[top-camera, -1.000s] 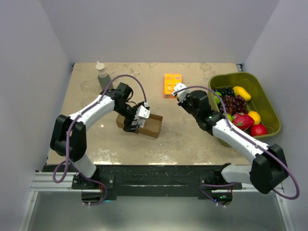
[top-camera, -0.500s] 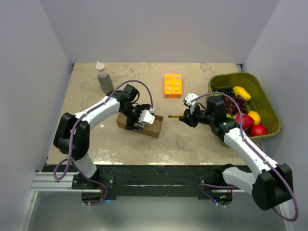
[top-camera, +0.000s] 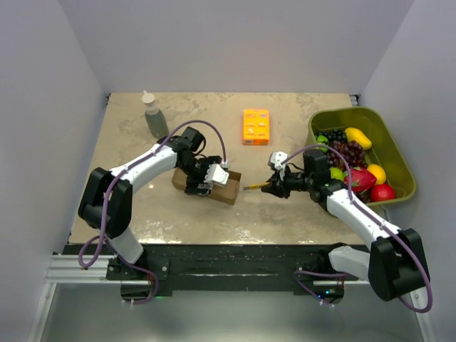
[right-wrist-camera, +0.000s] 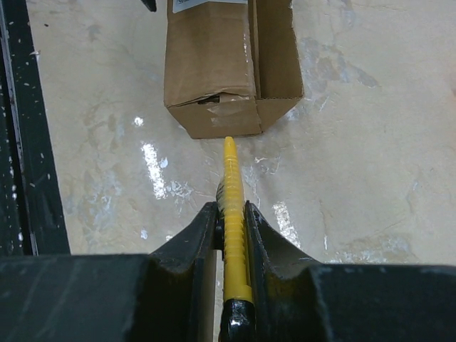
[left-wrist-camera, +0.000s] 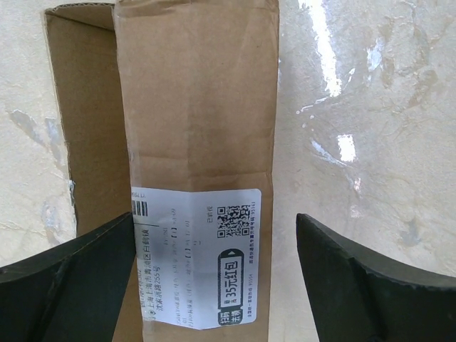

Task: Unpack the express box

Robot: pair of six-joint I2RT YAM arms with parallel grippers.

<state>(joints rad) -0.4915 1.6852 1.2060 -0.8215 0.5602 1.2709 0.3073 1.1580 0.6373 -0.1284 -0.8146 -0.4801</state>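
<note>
Left gripper (left-wrist-camera: 215,229): held open astride express box (left-wrist-camera: 196,107).
Right gripper (right-wrist-camera: 230,214): clamped on yellow tool (right-wrist-camera: 229,167), pointed at box end.

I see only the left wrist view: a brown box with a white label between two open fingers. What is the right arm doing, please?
Observer: The right gripper is shut on a slim yellow tool, which is aimed at the taped end of the express box.
Operator: Does the tip touch the box?
Observer: It is very near the lower edge, but I cannot tell if they touch.
Operator: What else is nearby?
Observer: An orange flat box lies farther back, apart from the express box.
</note>
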